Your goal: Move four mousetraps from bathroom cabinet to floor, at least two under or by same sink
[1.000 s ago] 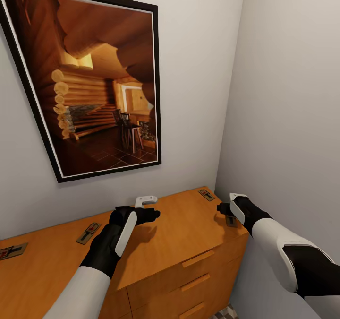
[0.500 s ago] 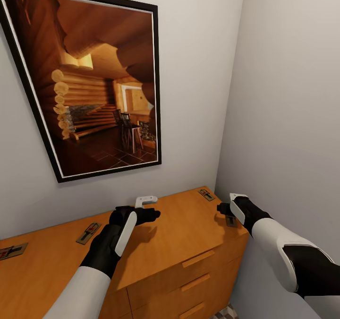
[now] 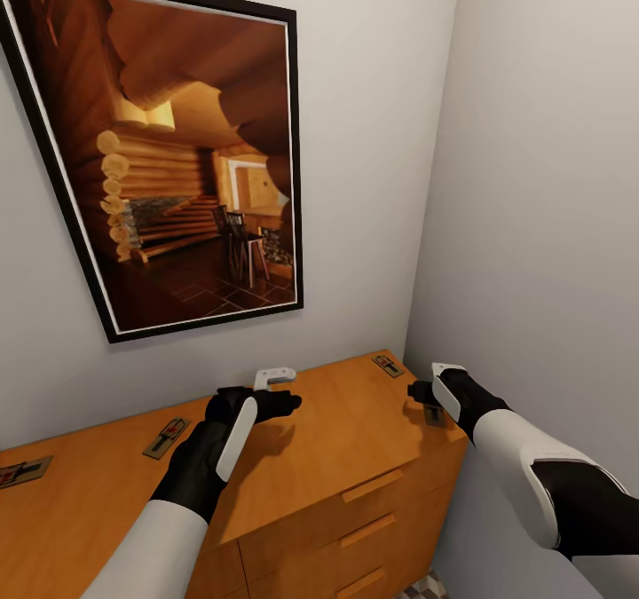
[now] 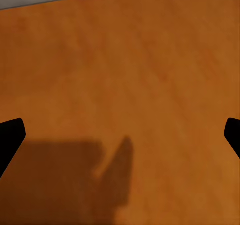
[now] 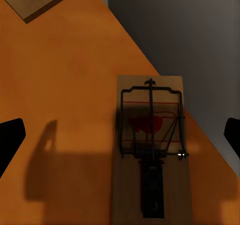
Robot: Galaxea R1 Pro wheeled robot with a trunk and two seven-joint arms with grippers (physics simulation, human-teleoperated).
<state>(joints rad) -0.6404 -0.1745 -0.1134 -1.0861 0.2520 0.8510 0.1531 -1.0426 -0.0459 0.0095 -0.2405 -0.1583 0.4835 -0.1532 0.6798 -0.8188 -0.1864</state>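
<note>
All four mousetraps [image 3: 166,437] are lying untouched on the cabinet [image 3: 337,444], none floored, while the right gripper [image 5: 120,135], fingers spread wide, is hovering above one.

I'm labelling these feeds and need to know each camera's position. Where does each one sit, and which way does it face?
Head view: on the head, looking forward and down at the cabinet top, framed picture and corner walls; both forearms show.
Left wrist view: above bare cabinet top; dark fingertips at the edges.
Right wrist view: above a mousetrap by the cabinet's edge; dark fingertips show.
Shared: that mousetrap lies under the right gripper in the head view.
</note>
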